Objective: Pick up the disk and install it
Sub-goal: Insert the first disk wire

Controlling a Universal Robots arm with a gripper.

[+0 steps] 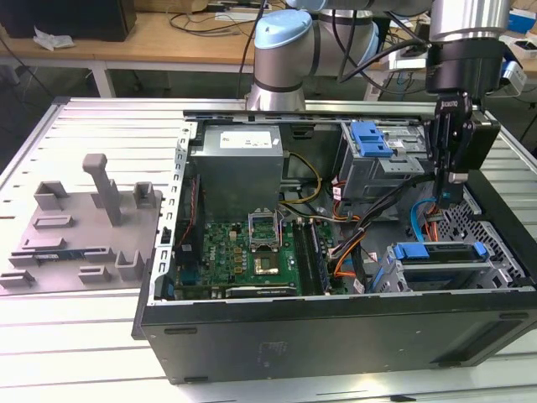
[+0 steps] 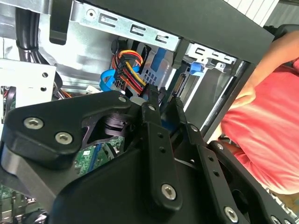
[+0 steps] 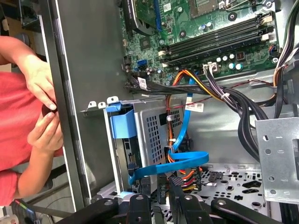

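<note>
Claw [image 1: 444,195] hangs inside the open case [image 1: 336,336] on the counter [image 1: 75,344], at the exterior view's right. In both wrist views its fingers [image 2: 152,109] stand slightly apart with nothing clamped between them. The disk [image 1: 440,252] lies flat in the drive bay [image 1: 393,277] at the case's near corner, just below and in front of the claw, and the two are not touching. My read is that the disk is dropped in and the job now is seating it. In the first wrist view the tips sit close to the blue data cable [image 3: 177,161] and the red-yellow power lead [image 3: 184,175]. To do this well, approach straight and slow and keep the fingers off that wiring. Press on the blue bracket rather than the metal body, and keep the push square so the disk doesn't cock in the rails. A person's hands are just outside the case, so hold speed and force low.
</note>
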